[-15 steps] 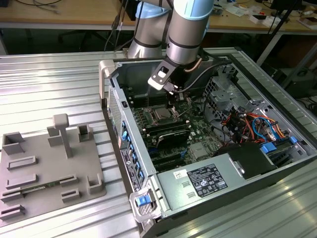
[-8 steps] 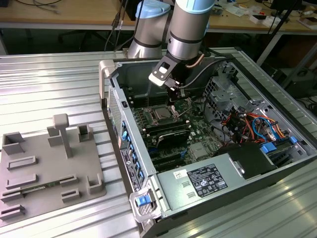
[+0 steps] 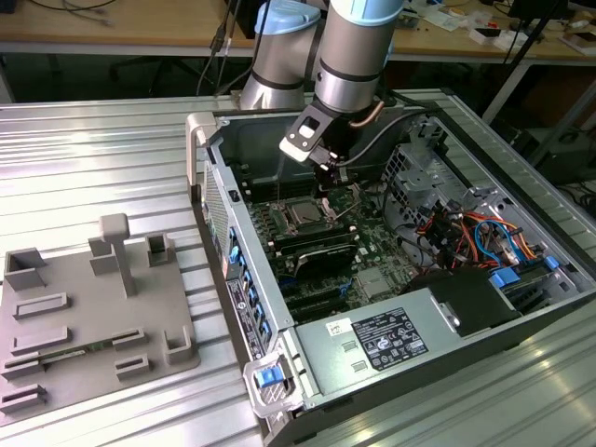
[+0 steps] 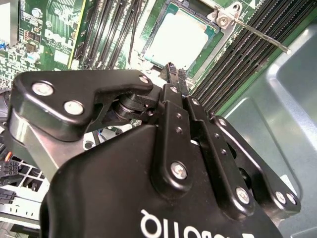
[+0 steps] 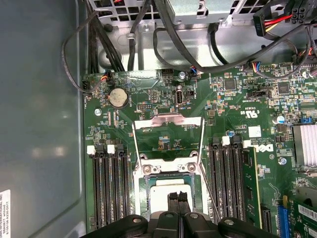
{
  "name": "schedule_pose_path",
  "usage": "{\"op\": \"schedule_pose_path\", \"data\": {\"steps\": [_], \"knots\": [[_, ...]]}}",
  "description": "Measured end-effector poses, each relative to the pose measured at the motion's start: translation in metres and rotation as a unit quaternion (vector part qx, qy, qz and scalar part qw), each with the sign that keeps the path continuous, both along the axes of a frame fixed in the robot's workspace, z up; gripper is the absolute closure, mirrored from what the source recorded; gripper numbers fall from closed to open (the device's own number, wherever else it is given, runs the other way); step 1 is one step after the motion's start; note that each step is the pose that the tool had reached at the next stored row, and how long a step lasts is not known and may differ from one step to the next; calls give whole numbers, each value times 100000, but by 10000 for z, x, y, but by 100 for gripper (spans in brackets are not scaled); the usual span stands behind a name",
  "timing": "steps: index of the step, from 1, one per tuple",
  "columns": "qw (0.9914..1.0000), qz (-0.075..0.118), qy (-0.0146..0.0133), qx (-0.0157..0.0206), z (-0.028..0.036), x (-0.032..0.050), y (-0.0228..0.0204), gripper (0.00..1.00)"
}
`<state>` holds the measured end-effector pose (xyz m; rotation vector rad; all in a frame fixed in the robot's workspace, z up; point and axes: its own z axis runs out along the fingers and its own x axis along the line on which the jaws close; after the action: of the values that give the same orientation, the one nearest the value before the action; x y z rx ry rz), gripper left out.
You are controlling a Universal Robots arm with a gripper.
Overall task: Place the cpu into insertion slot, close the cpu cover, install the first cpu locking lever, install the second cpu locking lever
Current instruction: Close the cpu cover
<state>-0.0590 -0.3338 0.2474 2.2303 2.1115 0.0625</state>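
Two slim black fingers of the pincer stand pressed side by side in both wrist views, closed with nothing visible between them. They hang just above the cpu, a flat pale silver square with a matte metal top. The cpu lies inside the insertion slot, a square socket edged by a bright metal frame on the green circuit board.

The cpu cover, a thin shiny frame plate with a large cut-out middle, is swung up off the socket on its hinged edge, and board shows through the opening. A thin steel locking lever slants beside the socket, unlatched. In the second wrist view the lever runs as a straight rod from a screwed bracket.

Long black ribbed memory slots flank the socket on both sides, and a round coin battery sits beyond the cover.

In the exterior view the smooth grey arm reaches down into an open sheet-metal computer case on a ribbed aluminium tabletop, with a grey moulded holder tray to the exterior view's left.
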Motion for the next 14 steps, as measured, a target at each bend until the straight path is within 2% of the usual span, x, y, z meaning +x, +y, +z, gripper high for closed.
{"op": "schedule_pose_path", "data": {"steps": [6,9,11,12,14], "knots": [[100000,1,1,6,0,0,0,89],[100000,2,-1,6,80,0,1,89],[100000,2,5,-20,186,0,0,89],[100000,4,11,-62,214,0,0,89],[100000,6,-10,-41,216,0,1,89]]}}
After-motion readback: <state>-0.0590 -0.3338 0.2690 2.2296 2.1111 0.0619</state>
